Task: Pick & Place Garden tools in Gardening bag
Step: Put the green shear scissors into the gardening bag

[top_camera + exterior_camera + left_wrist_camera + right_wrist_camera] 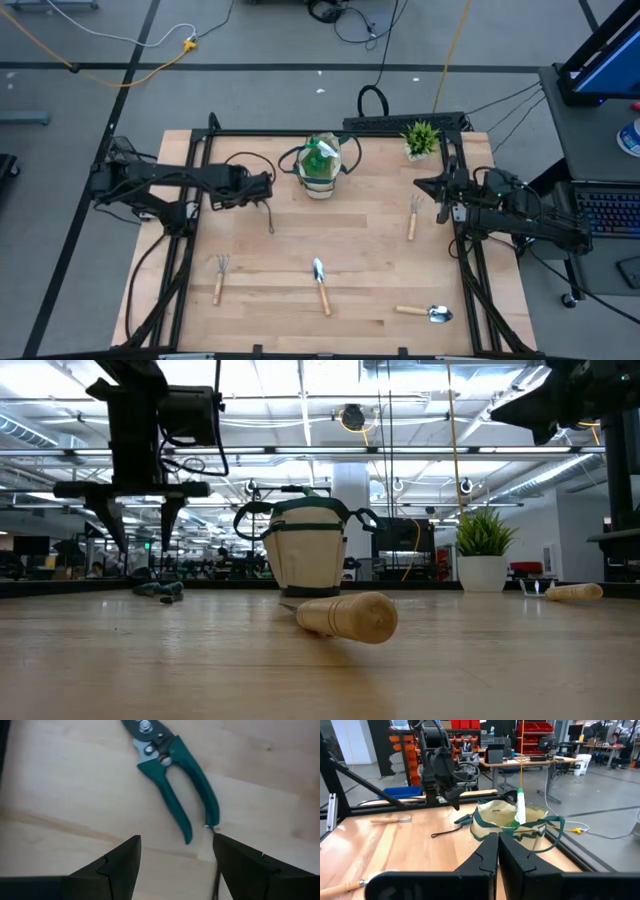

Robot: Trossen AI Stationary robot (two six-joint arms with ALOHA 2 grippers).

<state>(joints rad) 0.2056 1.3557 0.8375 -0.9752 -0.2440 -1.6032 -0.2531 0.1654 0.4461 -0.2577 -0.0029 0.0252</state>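
Observation:
The pruning shears (175, 780) have teal handles and lie flat on the wooden table, left of the gardening bag (320, 168). They also show in the low view (160, 590). My left gripper (175, 842) hangs open above the free ends of their handles, fingers pointing down, touching nothing; it also shows in the high view (266, 189). The beige bag stands upright at the table's far middle with the green spray bottle (318, 155) in it. My right gripper (497, 851) is shut and empty at the right edge (440, 187), next to a fork rake (413, 216).
A second fork rake (219, 278), a trowel (321, 284) and another trowel (426, 313) lie on the near half of the table. A potted plant (421, 138) stands at the far right. A thin dark cord (270, 218) lies by the shears.

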